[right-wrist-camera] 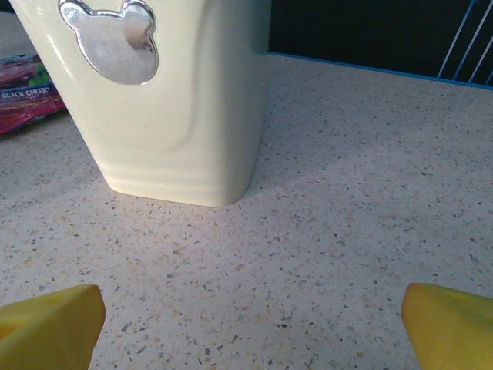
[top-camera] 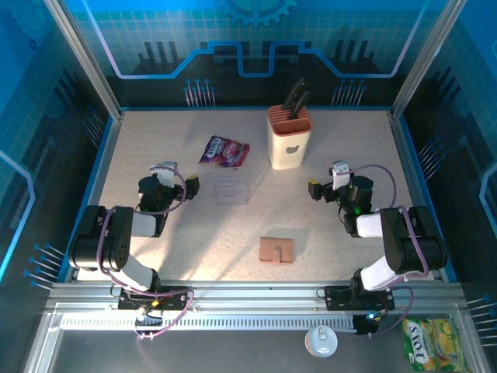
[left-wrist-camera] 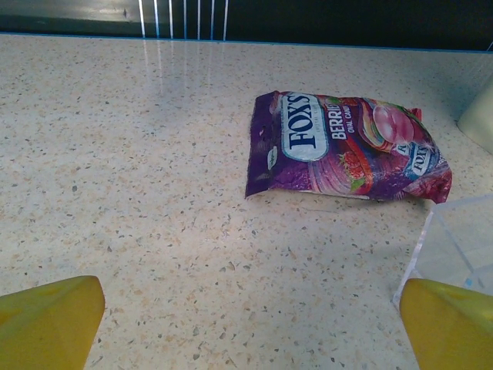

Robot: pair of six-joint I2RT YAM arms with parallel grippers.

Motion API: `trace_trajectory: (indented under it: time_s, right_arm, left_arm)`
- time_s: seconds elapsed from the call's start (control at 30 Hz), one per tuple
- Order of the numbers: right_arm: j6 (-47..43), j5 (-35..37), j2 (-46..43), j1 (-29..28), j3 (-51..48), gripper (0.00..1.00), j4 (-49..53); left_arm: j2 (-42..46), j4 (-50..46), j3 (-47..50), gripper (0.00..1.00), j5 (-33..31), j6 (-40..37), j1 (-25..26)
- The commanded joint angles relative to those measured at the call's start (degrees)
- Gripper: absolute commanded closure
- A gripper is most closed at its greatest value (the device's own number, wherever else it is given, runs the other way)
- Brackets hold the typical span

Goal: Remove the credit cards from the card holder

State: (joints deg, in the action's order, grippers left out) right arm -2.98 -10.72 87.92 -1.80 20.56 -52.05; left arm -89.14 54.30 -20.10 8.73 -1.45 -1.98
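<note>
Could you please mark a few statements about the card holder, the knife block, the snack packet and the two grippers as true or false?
1. The card holder lies nearer the arm bases than the knife block does. True.
2. The left gripper holds the snack packet. False: it is open and empty, and the packet lies on the table apart from it.
3. The knife block lies on its side. False: it stands upright.
4. The right gripper is open and holds nothing. True.
</note>
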Motion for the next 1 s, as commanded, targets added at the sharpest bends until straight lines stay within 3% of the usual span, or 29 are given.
trace_trajectory:
  time_s: [0.0,0.23,0.37,0.5,0.7,0.97]
  right_arm:
    - [-0.5,1.5,-2.9,-0.2,2.6,0.0,4.4]
    - [-1.4,4.7,-8.7,-1.9,4.1,0.0,12.0]
    - [-3.0,8.6,-12.7,-4.9,6.9,0.0,19.9]
    - [-2.1,10.0,-14.9,-8.0,11.8,0.01,30.2]
    - [0.6,12.4,-16.9,-16.1,16.7,0.05,39.4]
    - [13.2,17.6,-13.4,-25.6,23.6,0.12,48.9]
  left_arm:
    - [0.5,-0.2,-1.2,0.01,-0.8,0.5,-0.4]
    - [7.5,-12.1,-4.5,0.01,-3.8,0.2,0.7]
    - [11.2,-23.1,-8.7,0.01,-9.6,0.3,3.1]
    - [12.2,-37.4,-16.1,0.01,-10.9,3.2,4.0]
    - [12.0,-52.5,-24.7,0.01,-6.1,12.1,4.9]
    - [9.6,-63.5,-30.7,0.02,1.0,23.8,6.3]
